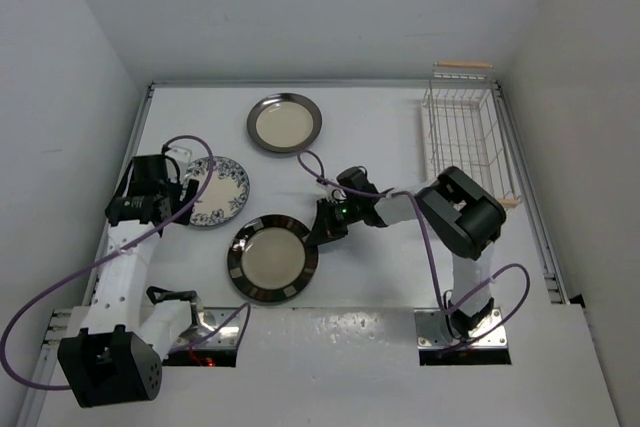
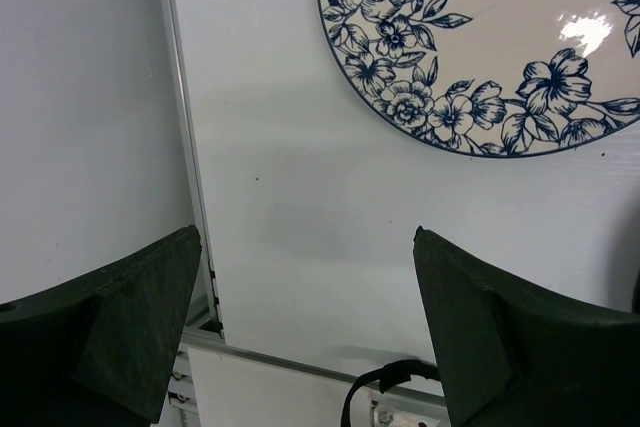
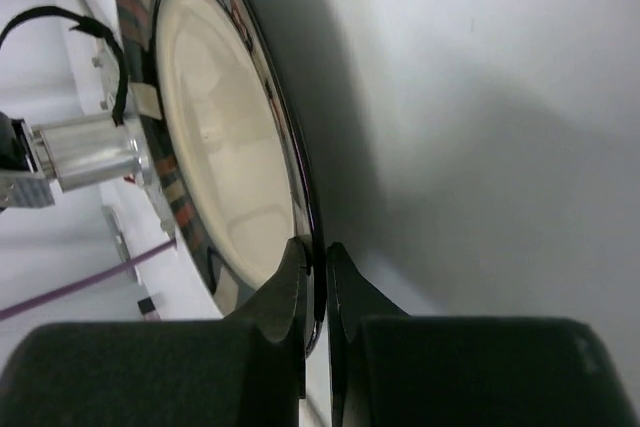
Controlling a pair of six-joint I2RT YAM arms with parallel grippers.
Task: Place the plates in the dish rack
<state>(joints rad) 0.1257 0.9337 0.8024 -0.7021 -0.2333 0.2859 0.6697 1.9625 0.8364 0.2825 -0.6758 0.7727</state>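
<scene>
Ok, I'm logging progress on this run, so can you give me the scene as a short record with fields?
rack: white wire dish rack, far right, no plates in it
plates loaded: none
blocked-rim plate: rim pinched by right gripper
blue-and-white plate: lying flat, not held
dark-rimmed plate: lying flat, far middle, not held
left gripper: open, beside the blue-and-white plate, touching nothing

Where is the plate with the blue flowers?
In the top view, the blue flowery plate lies flat on the left side of the table. It is nearer the arms than the dark-rimmed plate and just beyond the blocked-rim plate.
</scene>
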